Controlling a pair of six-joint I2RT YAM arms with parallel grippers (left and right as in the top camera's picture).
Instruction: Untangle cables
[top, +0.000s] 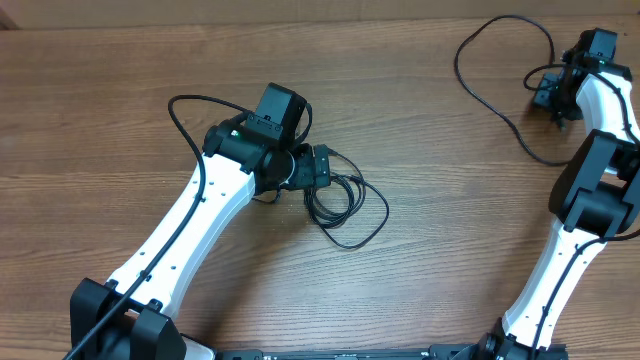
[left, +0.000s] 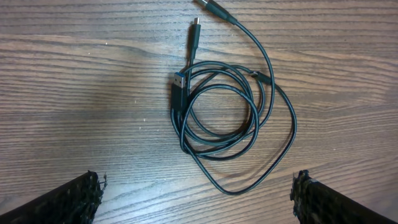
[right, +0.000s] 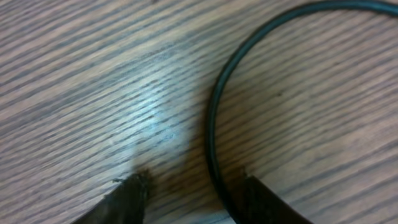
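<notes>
1. The left end effector (left: 198, 190) hangs wide open, with nothing between its fingers.
2. Just beyond it a coiled cable bundle (left: 179, 99) lies flat on the tabletop (top: 450, 260), near the centre in the overhead view.
3. The right end effector (right: 196, 193) sits low at the upper right, jaws apart. A loose cable (right: 211, 130) curves in between them, unpinched.
4. That cable loops across the upper right, well apart from the coil.

Two arms: a left arm (top: 190, 225) and a right arm (top: 560, 260). One worktop (top: 430, 280). One bundle of cables (left: 254, 118) showing four plug ends (left: 194, 37). One separate cable (top: 458, 58).
</notes>
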